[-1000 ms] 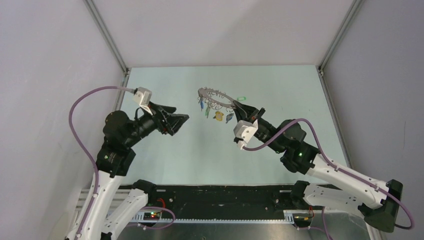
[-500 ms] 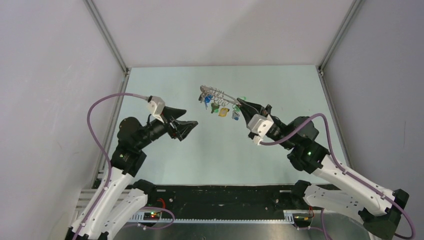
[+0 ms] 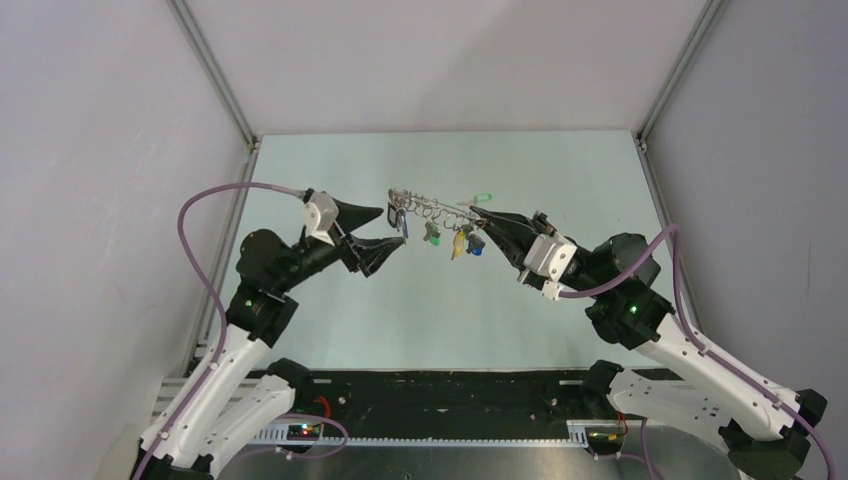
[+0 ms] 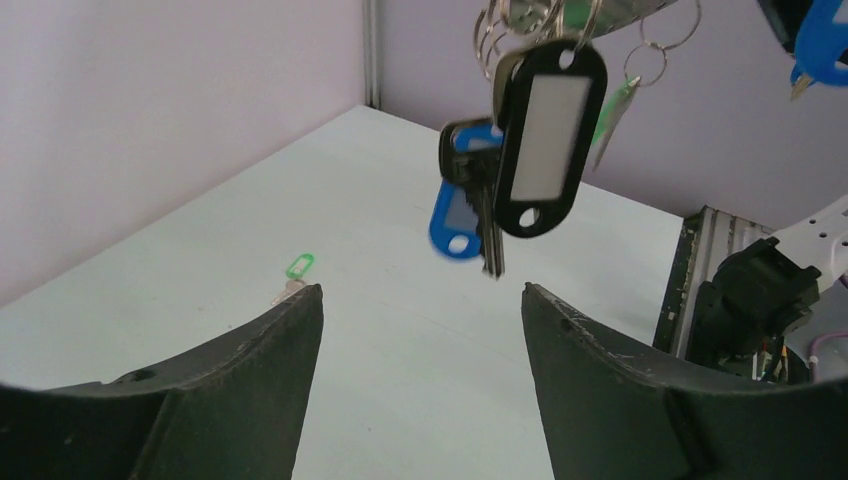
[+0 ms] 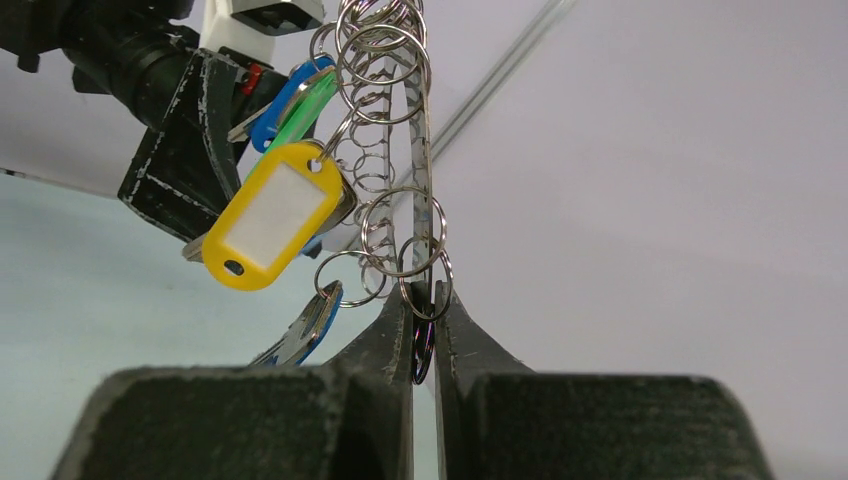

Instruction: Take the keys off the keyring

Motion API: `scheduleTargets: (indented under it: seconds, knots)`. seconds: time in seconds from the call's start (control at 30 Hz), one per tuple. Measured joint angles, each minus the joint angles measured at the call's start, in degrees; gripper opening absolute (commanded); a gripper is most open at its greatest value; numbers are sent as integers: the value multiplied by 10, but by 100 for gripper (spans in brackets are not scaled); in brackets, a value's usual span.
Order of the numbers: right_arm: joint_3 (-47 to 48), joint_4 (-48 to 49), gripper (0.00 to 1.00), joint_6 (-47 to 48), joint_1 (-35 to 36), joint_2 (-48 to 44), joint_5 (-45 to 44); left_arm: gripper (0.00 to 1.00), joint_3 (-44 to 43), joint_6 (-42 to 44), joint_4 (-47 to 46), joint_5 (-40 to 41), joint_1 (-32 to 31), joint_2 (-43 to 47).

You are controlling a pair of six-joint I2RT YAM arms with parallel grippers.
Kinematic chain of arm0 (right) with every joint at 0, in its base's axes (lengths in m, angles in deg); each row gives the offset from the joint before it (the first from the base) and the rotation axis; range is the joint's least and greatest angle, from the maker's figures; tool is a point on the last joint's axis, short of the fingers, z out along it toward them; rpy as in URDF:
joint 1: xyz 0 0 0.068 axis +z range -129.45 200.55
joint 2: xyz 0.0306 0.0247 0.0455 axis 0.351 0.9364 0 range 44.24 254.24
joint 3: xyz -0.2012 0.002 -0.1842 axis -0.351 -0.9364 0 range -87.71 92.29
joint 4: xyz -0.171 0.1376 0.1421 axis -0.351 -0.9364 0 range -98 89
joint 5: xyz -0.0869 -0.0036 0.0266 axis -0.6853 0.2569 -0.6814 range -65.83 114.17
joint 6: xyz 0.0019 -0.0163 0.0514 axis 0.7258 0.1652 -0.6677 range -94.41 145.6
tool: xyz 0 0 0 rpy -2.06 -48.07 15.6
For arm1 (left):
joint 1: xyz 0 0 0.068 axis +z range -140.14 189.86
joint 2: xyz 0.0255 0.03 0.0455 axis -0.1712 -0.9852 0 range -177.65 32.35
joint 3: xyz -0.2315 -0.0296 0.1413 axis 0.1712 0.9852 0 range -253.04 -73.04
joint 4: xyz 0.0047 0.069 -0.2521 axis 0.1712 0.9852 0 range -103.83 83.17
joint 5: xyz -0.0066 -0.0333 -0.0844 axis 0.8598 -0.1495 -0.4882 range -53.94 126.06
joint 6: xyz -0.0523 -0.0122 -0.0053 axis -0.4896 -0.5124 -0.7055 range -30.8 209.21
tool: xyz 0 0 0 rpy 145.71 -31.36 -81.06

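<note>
A pale green table (image 3: 400, 310) sits between grey walls (image 3: 100, 150), metal posts (image 3: 212, 70) at its far corners.

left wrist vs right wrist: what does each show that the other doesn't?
Only left wrist: the black tag hanging just above the open fingers, and a loose green tag lying on the table.
Only right wrist: the yellow tag and the right tool shut on the keyring.
Both: the keyring with its small rings, a blue tag and the left tool, open.
</note>
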Motion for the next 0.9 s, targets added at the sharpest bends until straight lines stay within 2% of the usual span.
scheduleTargets:
  seconds: [0.6, 0.9]
  knots:
    - [0, -6, 0, -16, -4, 12, 28, 74, -1, 6, -56, -38, -8, 19]
    - [0, -12, 0, -24, -4, 21, 36, 56, -12, 7, -71, -37, -9, 7]
